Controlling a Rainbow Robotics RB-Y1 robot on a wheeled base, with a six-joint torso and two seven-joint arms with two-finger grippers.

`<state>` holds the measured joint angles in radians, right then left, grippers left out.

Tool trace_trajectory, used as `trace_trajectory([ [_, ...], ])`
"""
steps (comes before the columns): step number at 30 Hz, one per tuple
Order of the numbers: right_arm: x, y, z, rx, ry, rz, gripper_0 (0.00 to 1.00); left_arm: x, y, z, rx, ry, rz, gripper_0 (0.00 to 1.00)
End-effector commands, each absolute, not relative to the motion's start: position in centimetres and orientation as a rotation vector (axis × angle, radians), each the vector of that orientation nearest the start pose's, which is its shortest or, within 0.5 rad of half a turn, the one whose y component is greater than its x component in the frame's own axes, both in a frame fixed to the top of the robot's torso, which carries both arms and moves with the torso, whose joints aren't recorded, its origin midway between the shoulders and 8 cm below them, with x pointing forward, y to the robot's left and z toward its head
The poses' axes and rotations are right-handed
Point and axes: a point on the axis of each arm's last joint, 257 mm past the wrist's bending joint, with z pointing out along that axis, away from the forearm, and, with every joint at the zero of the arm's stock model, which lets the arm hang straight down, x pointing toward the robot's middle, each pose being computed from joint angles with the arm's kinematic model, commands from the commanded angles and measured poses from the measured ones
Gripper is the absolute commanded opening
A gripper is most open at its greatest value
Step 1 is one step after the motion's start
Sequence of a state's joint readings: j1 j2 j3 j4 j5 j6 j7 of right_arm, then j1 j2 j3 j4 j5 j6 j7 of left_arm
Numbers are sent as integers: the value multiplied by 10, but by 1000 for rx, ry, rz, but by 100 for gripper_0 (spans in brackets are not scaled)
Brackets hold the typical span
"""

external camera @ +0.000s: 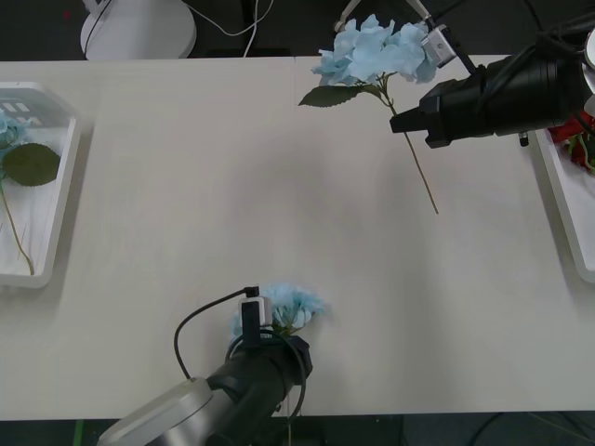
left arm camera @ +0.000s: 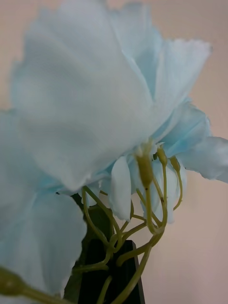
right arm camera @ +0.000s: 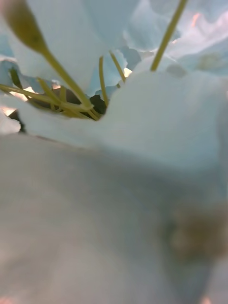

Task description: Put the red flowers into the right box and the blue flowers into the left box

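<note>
1. Fingers of the right gripper (external camera: 407,121), black, pinched on the thin green stem of a blue flower (external camera: 376,48) in the front view, at the far right of the table (external camera: 232,186). Pale puffy head up by the far table edge, one broad leaf (external camera: 330,95) to its left, the rest of the stem slanting down past the fingers toward the near right. Right box (external camera: 569,218) at the right edge, just beside the arm, with red flowers (external camera: 569,137) at its far end. Left arm (external camera: 251,381) low at the near edge of the table, a second blue flower (external camera: 286,305) at its tip, stem hidden beneath the wrist. Left box (external camera: 61,190) at the left edge, well apart from both arms, holding a third blue flower (external camera: 7,130) with a round dark leaf and a long stem.
2. Right wrist view: pale blue petals very close to the lens, blurred, with thin yellow-green stalks (right arm camera: 66,80) branching among them.
3. Left wrist view: left gripper (left arm camera: 111,270) as a dark slab low in the middle, fingers pressed together among the curling green stalks of the second blue flower; petals close above, against the pale table.
</note>
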<state>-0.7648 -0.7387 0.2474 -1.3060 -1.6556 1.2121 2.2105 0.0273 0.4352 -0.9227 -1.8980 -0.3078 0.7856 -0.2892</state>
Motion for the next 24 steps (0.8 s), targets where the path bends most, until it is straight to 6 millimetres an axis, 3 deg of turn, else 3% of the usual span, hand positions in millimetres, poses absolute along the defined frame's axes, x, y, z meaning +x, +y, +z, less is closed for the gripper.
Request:
trace_trajectory([
  [1, 515, -110, -66, -1024, 1867, 862, 0, 387, 35, -313, -94, 2152, -561, 0],
  [6, 504, -83, -45, -1019, 1787, 963, 0, 415, 46, -267, -142, 2065, -603, 0],
  [11, 493, -50, -27, -1013, 1701, 1049, 0, 452, 72, -215, -186, 1949, -598, 0],
  [19, 472, 12, -13, -1017, 1596, 1205, 0, 513, 141, -127, -251, 1741, -538, 0],
  [24, 464, 42, -8, -1007, 1557, 1266, 0, 543, 190, -92, -255, 1697, -462, 0],
])
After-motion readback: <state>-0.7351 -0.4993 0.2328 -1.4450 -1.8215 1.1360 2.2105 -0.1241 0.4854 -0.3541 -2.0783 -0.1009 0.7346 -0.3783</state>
